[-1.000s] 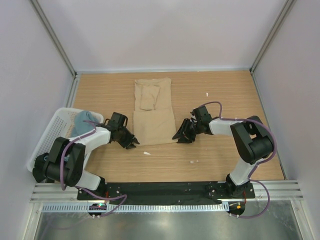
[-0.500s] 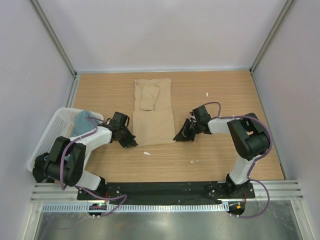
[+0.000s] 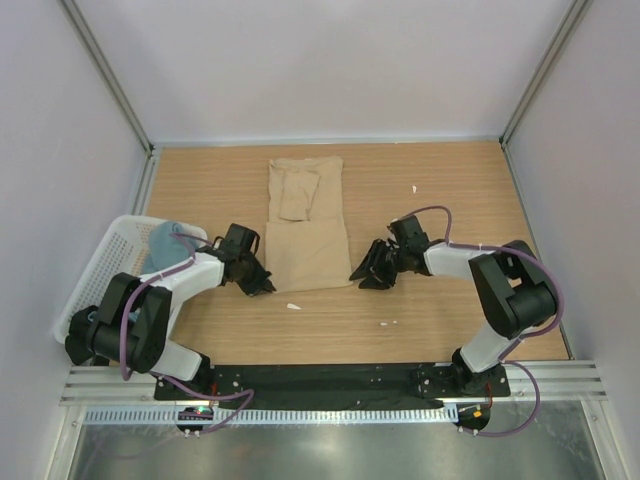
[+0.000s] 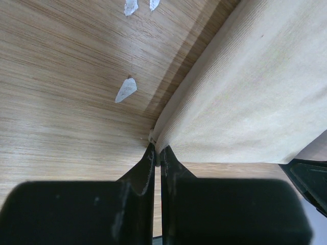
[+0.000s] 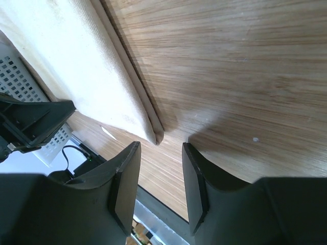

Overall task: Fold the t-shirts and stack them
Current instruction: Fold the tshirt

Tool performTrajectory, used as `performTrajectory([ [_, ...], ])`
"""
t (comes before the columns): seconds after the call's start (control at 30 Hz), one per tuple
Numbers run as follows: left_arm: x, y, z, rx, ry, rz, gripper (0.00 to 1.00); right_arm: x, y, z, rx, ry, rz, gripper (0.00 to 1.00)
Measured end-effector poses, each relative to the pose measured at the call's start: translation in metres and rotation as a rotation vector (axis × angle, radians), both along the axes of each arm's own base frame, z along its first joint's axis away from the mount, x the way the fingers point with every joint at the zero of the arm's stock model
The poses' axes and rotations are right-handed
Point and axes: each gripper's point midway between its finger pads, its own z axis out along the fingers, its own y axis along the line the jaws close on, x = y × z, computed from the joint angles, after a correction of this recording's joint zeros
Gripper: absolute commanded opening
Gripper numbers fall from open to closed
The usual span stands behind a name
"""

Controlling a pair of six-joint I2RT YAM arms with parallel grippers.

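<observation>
My left gripper [image 4: 157, 155] is pinched tight on the near left corner of the tan shirt [image 3: 305, 240]. My right gripper [image 5: 158, 153] gapes open, the near right corner just ahead of its tips. The tan shirt lies flat, running away across the table [image 3: 450, 200]. The grey-blue shirt [image 3: 163, 243] sits in the basket [image 3: 95, 275], left.

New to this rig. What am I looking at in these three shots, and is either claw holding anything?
Two robot arms bolted at the near edge of a wooden table. The wide picture looks down from above and behind them; the other two come from cameras on each wrist. A folded tan t-shirt lies flat mid-table; a grey-blue t-shirt sits in the white basket at the left. The left gripper is shut at the tan shirt's near left corner, apparently pinching it. The right gripper is open, holding nothing, its fingers just short of the near right corner.
</observation>
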Motion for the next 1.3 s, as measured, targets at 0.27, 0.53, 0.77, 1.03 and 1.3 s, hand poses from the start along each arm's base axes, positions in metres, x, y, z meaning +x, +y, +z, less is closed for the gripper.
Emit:
performTrajectory([
  [0.27, 0.000, 0.000, 0.000, 0.000, -0.001, -0.001, 0.00, 0.001, 0.008, 0.000, 0.046, 0.032, -0.026, 0.45],
  [0.53, -0.001, -0.001, 0.000, -0.001, 0.001, -0.001, 0.00, 0.000, 0.013, 0.000, 0.103, 0.076, -0.097, 0.43],
  [0.77, -0.001, -0.002, 0.000, -0.001, 0.001, -0.003, 0.00, -0.005, 0.012, -0.001, 0.141, 0.108, -0.184, 0.43],
  [1.03, -0.001, -0.003, 0.000, -0.001, -0.001, -0.004, 0.00, -0.001, 0.015, -0.002, 0.167, 0.133, -0.225, 0.42],
  [1.3, -0.001, -0.003, 0.000, 0.000, 0.000, -0.003, 0.00, 0.002, 0.016, -0.002, 0.167, 0.133, -0.230, 0.41],
])
